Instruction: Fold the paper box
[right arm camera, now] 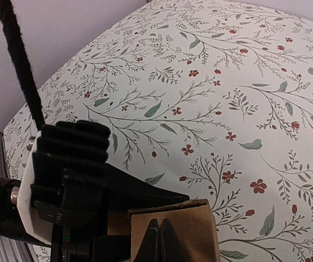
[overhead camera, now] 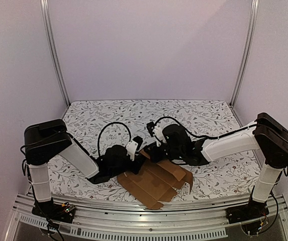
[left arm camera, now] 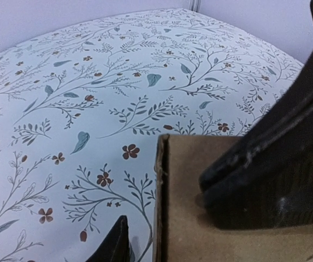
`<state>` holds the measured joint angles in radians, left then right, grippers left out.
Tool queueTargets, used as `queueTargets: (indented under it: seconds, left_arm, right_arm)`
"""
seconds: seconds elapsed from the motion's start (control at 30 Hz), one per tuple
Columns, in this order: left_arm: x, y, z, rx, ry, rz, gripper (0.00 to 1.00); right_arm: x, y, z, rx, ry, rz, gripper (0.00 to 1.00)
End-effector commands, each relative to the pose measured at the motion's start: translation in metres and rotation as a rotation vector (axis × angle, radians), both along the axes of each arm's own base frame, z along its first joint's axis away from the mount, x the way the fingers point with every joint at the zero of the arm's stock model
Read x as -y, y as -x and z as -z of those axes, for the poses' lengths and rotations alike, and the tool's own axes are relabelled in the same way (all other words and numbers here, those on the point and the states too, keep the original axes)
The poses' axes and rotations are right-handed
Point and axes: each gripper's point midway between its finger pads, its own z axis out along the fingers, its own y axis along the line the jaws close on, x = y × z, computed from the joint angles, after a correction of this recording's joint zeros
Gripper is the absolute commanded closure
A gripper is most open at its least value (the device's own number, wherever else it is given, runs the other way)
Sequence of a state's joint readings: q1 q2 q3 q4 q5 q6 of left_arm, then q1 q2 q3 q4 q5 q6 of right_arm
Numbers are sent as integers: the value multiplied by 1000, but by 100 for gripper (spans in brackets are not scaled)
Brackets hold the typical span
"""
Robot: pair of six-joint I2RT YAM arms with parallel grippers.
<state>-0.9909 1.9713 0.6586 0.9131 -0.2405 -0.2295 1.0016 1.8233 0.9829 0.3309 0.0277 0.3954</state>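
Observation:
The paper box (overhead camera: 154, 185) is a brown cardboard sheet lying mostly flat near the table's front edge, with one flap raised at its far left corner. Both grippers meet at that flap. My right gripper (overhead camera: 152, 152) is shut, and its joined tips (right arm camera: 160, 226) rest against the flap's face (right arm camera: 200, 229) without holding it. My left gripper (overhead camera: 140, 149) straddles the flap's folded edge (left arm camera: 161, 185). One fingertip (left arm camera: 115, 243) stands clear of the cardboard on the left, and the other is hidden behind the cardboard. The right gripper's shut fingers (left arm camera: 271, 174) press on the cardboard there.
A floral tablecloth (overhead camera: 108, 115) covers the table. White walls with metal posts (overhead camera: 56, 55) close in the back and sides. An aluminium rail (overhead camera: 133, 221) runs along the front edge, with both arm bases on it.

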Motion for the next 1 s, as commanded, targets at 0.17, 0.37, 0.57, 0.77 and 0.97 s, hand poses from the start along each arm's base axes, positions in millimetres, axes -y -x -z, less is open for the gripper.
queueTargets:
  seconds: [0.17,0.37,0.57,0.77,0.97]
  left_arm:
    - [-1,7,1,41,-32,-17,66]
    - [7,4,2,53,-6,-9,71]
    - [13,1,7,63,-6,0,89]
    - [15,1,5,80,7,9,100]
    - [12,2,1,95,15,5,100]
  right_arm:
    - [8,8,26,-54,77,9,100]
    - [9,9,24,-54,73,10,100]
    - [11,9,21,-50,69,15,100]
    - [11,9,20,-53,65,15,100]
    - [9,10,19,-56,60,14,100]
